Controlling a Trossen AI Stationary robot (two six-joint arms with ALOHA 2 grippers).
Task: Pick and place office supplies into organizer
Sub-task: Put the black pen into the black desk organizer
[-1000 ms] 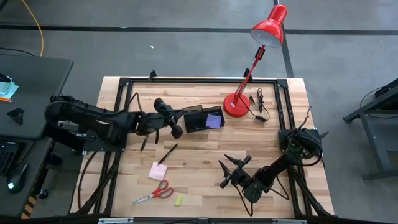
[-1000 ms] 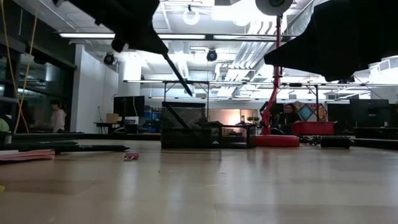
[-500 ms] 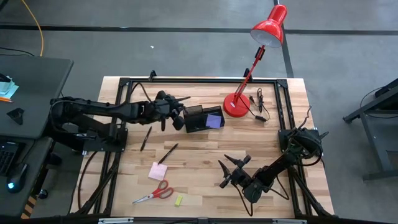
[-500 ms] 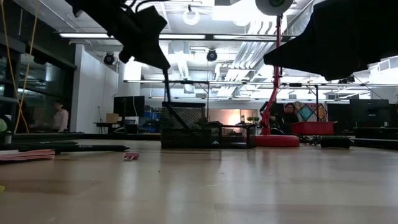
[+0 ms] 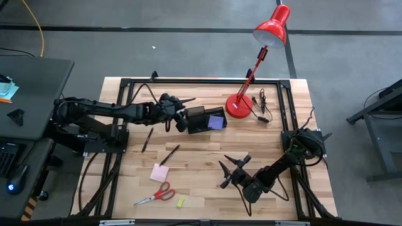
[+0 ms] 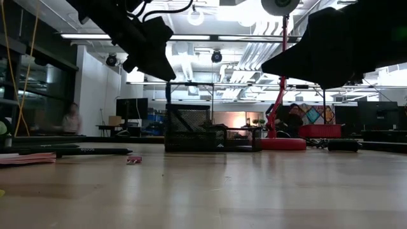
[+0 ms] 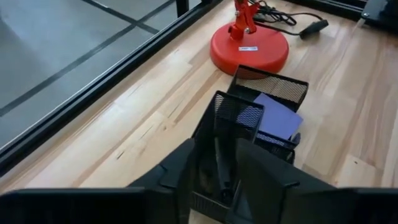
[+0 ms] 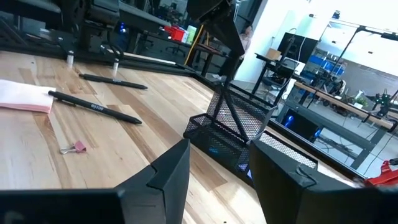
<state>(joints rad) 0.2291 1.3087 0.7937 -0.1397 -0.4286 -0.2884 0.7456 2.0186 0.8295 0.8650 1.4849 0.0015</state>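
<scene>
Toward the far edge of the desk [image 5: 295,125], just beside the lamp [image 5: 238,107], stands the organizer [image 5: 202,113].
- Left gripper [image 5: 186,120]: over the organizer's tall end compartment, fingers slightly spread on either side of a pen [image 7: 222,165] standing inside. Risk: a finger that catches the pen or the mesh wall on lifting may drag the pen out or tip the light box.
- Purple pad [image 5: 217,122]: lying in the neighbouring compartment. Risk: a shove to the box would push it against the lamp.
- Right gripper [image 5: 228,172]: near the front edge, fingers spread, empty.
- Loose items toward the front left corner: two pens [image 5: 147,139], pink pad [image 5: 159,172], scissors [image 5: 155,194], yellow piece [image 5: 181,202]. Risk: thin, flat things may slip from a pinch, and both arms reaching here may collide.
</scene>
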